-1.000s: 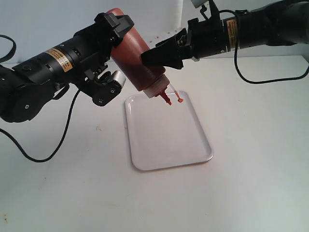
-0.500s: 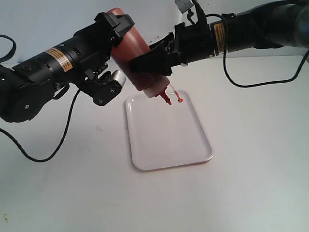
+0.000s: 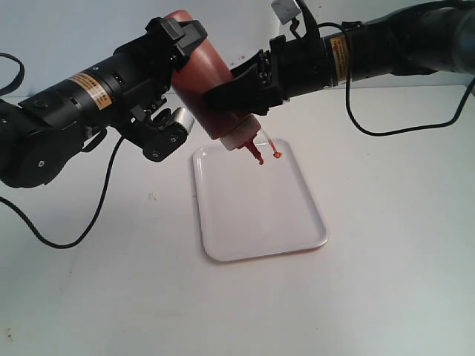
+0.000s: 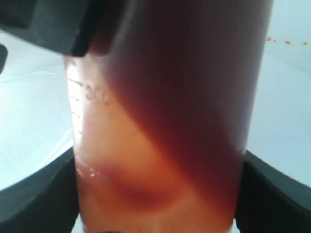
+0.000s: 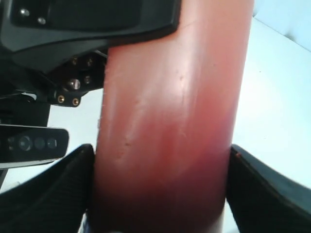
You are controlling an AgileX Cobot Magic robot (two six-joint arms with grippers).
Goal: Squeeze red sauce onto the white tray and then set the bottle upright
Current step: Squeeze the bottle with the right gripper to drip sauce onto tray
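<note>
Nozzle-down translucent red plastic squeeze bottle [image 3: 202, 68] clamped in left gripper [image 3: 175, 85], pinched by right gripper [image 3: 234, 93]; no sauce yet below them on flat white tray [image 3: 256, 219]. Not yet stood upright.

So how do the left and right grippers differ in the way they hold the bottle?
The left gripper clamps the nozzle-down bottle near its raised base; the right gripper pinches it lower, nearer the cap. The left reaches in from the left side, the right from the right. Both are shut on the bottle, over the white tray.
</note>
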